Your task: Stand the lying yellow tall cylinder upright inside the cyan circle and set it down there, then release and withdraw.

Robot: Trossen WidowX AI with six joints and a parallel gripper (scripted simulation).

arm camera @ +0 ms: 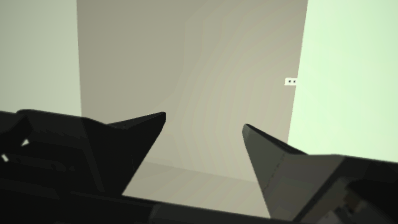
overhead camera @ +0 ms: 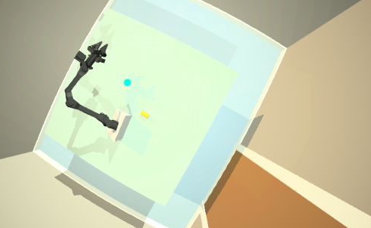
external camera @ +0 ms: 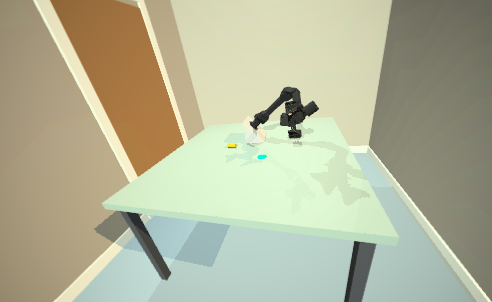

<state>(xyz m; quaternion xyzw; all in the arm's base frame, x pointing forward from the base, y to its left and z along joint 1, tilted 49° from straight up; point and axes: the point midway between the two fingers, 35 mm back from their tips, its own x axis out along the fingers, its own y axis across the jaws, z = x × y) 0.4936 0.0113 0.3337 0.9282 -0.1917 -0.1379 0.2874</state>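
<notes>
The yellow cylinder [overhead camera: 145, 114] [external camera: 232, 145] lies on its side on the pale green table [overhead camera: 194, 98] [external camera: 238, 200]. The cyan circle [overhead camera: 127, 82] [external camera: 262, 157] is a small filled disc on the table, a short way from the cylinder, with nothing on it. My gripper [overhead camera: 99, 46] [external camera: 312, 107] [arm camera: 204, 122] is open and empty. It is raised above the table near one edge, far from both the cylinder and the circle. In the wrist view, only a grey wall shows between the fingers; neither the cylinder nor the circle shows there.
The arm rises from a beige block [overhead camera: 124, 121] [external camera: 252, 134] close to the cylinder. Room walls surround the table, and a brown door [external camera: 113, 85] stands on one side.
</notes>
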